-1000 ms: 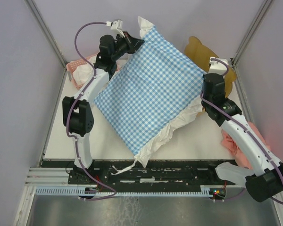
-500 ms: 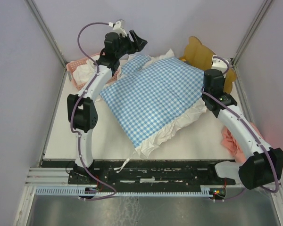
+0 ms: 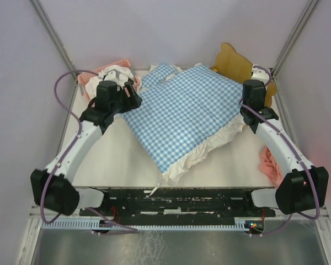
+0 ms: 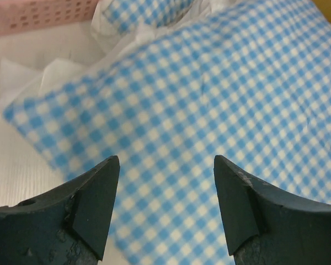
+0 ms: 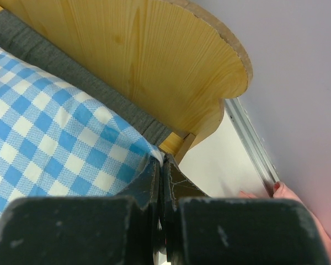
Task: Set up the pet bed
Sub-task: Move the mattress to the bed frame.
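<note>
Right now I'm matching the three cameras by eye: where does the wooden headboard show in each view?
Top external: the headboard is at the upper right, behind the bedding.
Left wrist: not clearly in it; the bedding fills most of the view.
Right wrist: the headboard spans the top, just above the bedding.
Shared landmark: the blue gingham bedding, seen in all three.

Smooth, pale wood with fine straight grain on the pet bed (image 5: 154, 66), coarser at the cut edge; matt dark grey woven fabric along its base. Soft blue-white gingham cloth for the bedding (image 3: 182, 110), edged in crinkled white ruffle. Perforated pink plastic on the basket (image 4: 44, 14). Matt black, scuffed plastic on the left claw (image 4: 165, 165) and right claw (image 5: 160, 165). Matt white desk (image 3: 116, 154).
</note>
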Robot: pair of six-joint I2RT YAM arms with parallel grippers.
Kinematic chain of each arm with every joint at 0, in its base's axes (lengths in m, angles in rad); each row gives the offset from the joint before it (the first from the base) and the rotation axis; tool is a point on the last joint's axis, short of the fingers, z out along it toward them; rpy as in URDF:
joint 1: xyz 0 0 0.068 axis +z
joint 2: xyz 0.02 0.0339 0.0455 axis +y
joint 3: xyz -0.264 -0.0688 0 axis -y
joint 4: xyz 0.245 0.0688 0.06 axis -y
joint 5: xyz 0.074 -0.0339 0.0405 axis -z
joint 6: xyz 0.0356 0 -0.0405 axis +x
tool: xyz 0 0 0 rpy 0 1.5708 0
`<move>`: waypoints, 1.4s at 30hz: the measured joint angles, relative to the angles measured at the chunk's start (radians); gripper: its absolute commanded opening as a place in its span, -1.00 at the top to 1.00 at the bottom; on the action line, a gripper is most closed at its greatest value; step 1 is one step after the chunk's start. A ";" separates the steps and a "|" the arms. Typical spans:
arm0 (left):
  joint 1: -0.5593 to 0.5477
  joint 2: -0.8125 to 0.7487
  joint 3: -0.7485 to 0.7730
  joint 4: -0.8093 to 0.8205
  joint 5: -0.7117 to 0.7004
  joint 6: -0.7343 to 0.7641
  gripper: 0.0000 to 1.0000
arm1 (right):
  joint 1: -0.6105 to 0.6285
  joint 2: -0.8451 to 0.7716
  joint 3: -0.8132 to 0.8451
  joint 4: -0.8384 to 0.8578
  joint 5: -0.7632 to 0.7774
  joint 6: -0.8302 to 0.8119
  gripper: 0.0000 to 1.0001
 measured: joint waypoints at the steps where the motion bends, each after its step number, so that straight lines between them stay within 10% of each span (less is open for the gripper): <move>1: 0.000 -0.064 -0.071 0.014 0.001 -0.008 -0.52 | -0.004 0.005 0.000 -0.001 -0.005 0.000 0.96; 13: -0.002 -0.346 -0.533 0.166 0.112 -0.145 -0.47 | -0.033 0.049 0.025 -0.024 -0.051 0.032 0.95; 42: -0.002 -0.419 -0.682 0.209 0.147 -0.243 -0.28 | -0.055 0.069 0.055 -0.054 -0.074 0.057 0.95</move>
